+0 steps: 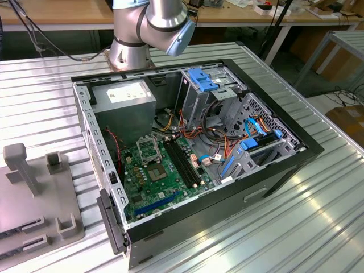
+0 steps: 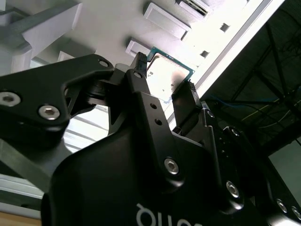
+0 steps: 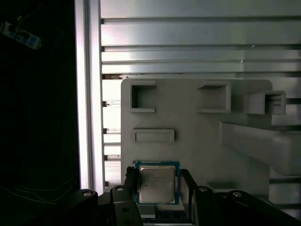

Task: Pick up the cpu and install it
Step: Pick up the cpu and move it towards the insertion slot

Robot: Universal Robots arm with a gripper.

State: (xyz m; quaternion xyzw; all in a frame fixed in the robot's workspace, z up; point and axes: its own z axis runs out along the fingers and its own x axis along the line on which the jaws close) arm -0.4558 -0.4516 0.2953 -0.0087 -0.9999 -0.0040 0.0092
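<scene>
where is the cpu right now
In both wrist views the cpu is at the gripper, by the edge of the grey fixture plate that lies at the exterior view's left.

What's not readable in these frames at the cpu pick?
cpu: partly covered by the gripper, second wrist view.
cpu seated on grey fixture or lifted: unclear, both wrist views.
Board socket: too small, exterior view.
Arm: cut off by exterior view's top edge.
</scene>
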